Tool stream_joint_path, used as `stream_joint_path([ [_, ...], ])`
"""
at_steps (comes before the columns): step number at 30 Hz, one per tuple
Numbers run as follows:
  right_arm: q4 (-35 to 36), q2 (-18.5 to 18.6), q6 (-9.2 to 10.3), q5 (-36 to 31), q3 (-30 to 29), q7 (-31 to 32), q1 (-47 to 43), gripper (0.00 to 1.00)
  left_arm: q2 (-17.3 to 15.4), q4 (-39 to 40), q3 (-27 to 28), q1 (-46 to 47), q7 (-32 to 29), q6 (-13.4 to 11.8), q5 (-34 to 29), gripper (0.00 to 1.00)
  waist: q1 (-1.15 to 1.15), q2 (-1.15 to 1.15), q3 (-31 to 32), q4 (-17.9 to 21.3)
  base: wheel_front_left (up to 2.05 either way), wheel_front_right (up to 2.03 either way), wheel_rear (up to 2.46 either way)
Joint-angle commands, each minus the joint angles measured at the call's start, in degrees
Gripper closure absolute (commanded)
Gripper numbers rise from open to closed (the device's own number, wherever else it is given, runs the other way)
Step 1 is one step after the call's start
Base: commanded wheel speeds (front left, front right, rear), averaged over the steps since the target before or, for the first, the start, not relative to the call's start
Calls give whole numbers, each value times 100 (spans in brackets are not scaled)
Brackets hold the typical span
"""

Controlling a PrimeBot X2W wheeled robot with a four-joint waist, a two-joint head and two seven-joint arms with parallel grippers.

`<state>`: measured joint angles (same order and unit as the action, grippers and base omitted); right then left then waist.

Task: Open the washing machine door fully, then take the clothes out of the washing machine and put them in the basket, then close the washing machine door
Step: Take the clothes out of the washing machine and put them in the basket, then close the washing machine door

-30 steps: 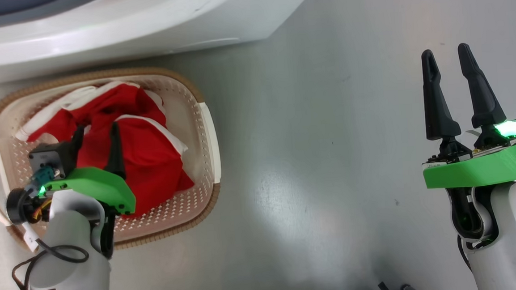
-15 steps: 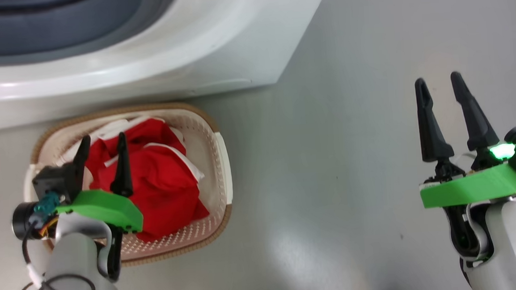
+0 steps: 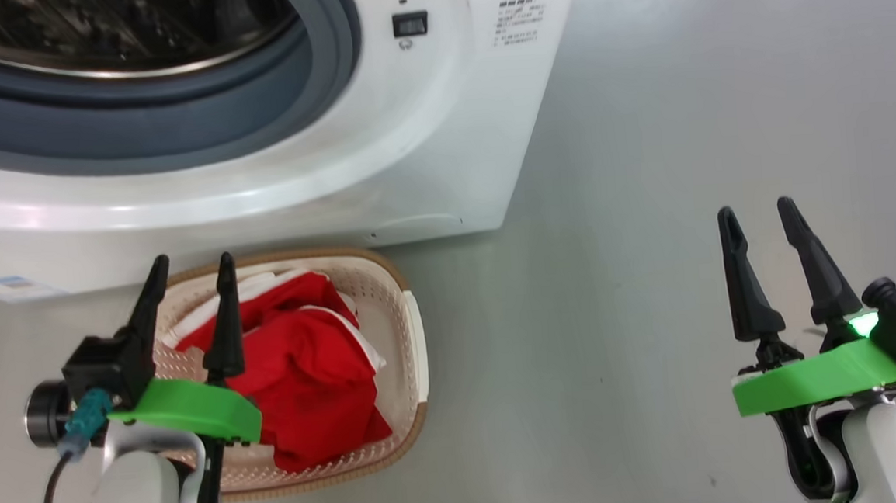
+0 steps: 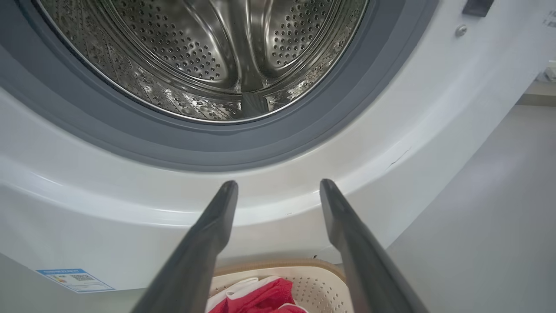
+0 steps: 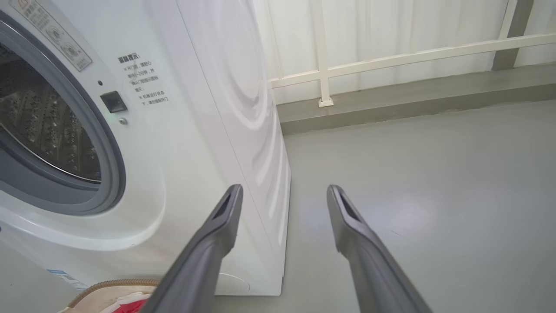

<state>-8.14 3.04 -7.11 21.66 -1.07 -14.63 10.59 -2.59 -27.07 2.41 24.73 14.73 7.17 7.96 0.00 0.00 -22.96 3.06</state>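
**Clothes** (image 3: pixel 308 384): red fabric with white trim, bunched in a heap inside the basket; it fills most of the interior and rises about to the rim.

**Basket** (image 3: pixel 416 339): cream perforated plastic with a brown woven-look rim. It stands upright on the grey floor (image 3: pixel 647 193), just in front of the washing machine's lower front panel; whether the two touch cannot be told.

**Washing machine** (image 3: pixel 440 127): white front-loader with its mouth open toward the robot. A grey rubber gasket (image 4: pixel 217 148) rings the perforated steel drum (image 4: pixel 208 56), whose bare metal wall and one lifter rib show. A small blue label (image 4: pixel 74 278) sits at the lower left of the front panel.

**Left gripper** (image 3: pixel 192 259): over the basket's left part, its fingers spread apart and pointing toward the machine front, above the heap.

**Right gripper** (image 3: pixel 754 207): well to the right, over bare floor, with its fingers spread apart and gripping nothing.
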Motion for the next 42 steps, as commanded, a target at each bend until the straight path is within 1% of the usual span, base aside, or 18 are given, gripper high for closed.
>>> stream_joint_path([
  [1, 132, 25, -37, -4, 95, -37, -133, 0, -106, 250, 139, -183, 27, 32, -59, 0, 0, 0, 254, -47, 0, 0, 0],
  [10, 150, 21, -37, 22, 23, -37, -438, 0, -95, 1054, 235, -679, 27, 32, -77, 0, 0, 0, 608, -23, 0, 0, 0],
  [25, 228, 31, -37, 49, -105, -37, -970, 0, -65, 2139, 358, -1639, 27, 32, -114, 0, 0, 0, 1128, 14, 0, 0, 0],
  [29, 267, 36, -37, 57, -132, -37, -1138, 0, -64, 2340, 363, -1924, 27, 32, -120, 0, 0, 0, 1242, 7, 0, 0, 0],
  [34, 309, 32, -37, 71, -149, -37, -1268, 0, -58, 2486, 515, -2249, 27, 32, -126, 0, 0, 0, 1307, 43, 0, 0, 0],
  [42, 339, 17, -37, 83, -198, -37, -1350, 0, -38, 2608, 580, -2483, 27, 32, -131, 0, 0, 0, 1366, 59, 0, 0, 0],
])
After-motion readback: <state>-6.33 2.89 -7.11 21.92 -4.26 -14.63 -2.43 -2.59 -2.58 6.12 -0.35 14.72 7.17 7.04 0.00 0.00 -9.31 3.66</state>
